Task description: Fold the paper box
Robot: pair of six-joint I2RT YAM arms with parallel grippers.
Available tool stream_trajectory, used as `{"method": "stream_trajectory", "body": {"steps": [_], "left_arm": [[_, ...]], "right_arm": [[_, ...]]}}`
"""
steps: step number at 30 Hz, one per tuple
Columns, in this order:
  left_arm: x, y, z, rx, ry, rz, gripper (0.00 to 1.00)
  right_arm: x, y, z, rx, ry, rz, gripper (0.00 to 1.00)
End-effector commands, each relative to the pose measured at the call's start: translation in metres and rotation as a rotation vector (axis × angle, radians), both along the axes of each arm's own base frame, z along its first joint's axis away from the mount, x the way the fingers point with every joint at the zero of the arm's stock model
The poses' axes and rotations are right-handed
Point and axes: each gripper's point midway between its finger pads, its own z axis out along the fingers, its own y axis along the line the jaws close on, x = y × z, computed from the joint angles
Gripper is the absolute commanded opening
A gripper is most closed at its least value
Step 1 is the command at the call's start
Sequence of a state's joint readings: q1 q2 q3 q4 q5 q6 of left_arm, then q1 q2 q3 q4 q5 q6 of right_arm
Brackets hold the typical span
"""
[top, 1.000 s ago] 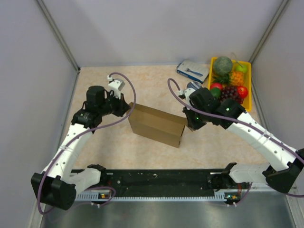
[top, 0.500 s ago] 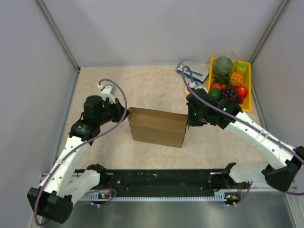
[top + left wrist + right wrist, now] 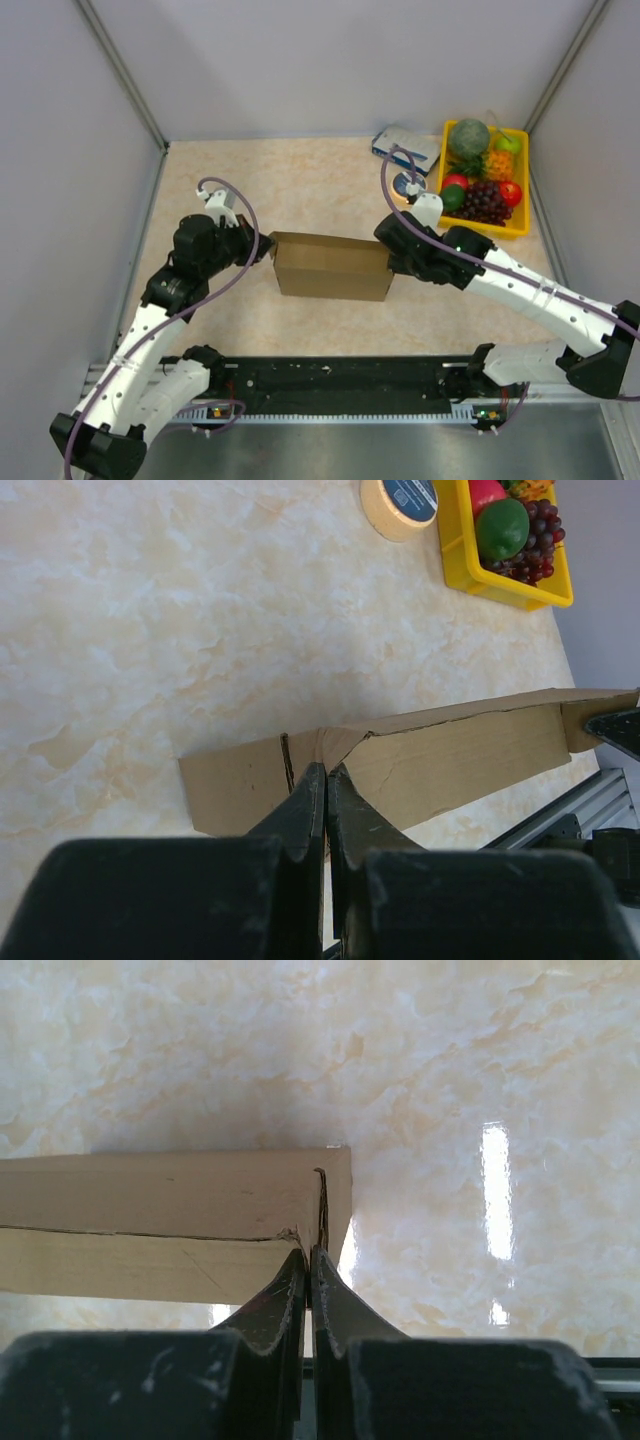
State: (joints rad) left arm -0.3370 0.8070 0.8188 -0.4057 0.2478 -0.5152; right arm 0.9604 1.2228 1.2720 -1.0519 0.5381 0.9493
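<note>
The paper box (image 3: 332,267) is a plain brown cardboard box standing in the middle of the table, held between both arms. My left gripper (image 3: 268,247) is shut on its left end wall; in the left wrist view (image 3: 326,772) the fingers pinch the cardboard edge (image 3: 420,755). My right gripper (image 3: 391,258) is shut on the box's right end wall; in the right wrist view (image 3: 308,1254) the fingers pinch the corner edge of the box (image 3: 170,1222). The box looks narrow, its long walls close together.
A yellow fruit tray (image 3: 521,222) with fruit stands at the back right, seen also in the left wrist view (image 3: 455,560). A blue-and-white carton (image 3: 405,148) and a tape roll (image 3: 407,185) lie left of it. Grey walls enclose the table; a black rail (image 3: 340,375) runs along the near edge.
Both grippers have turned with the box. The box has turned from skewed to square with the table edge and its opening has narrowed.
</note>
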Motion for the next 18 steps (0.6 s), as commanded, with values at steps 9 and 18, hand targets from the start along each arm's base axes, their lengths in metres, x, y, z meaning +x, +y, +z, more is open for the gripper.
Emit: {"method": "stream_trajectory", "body": {"steps": [9, 18], "left_arm": [[0.0, -0.001, -0.004, -0.037, 0.006, 0.023, 0.0], [-0.006, -0.005, -0.009, -0.031, 0.062, 0.051, 0.0]], "right_arm": [[0.002, -0.011, -0.013, -0.077, -0.066, 0.001, 0.0], [-0.004, -0.005, -0.034, -0.072, -0.063, 0.092, 0.0]]}}
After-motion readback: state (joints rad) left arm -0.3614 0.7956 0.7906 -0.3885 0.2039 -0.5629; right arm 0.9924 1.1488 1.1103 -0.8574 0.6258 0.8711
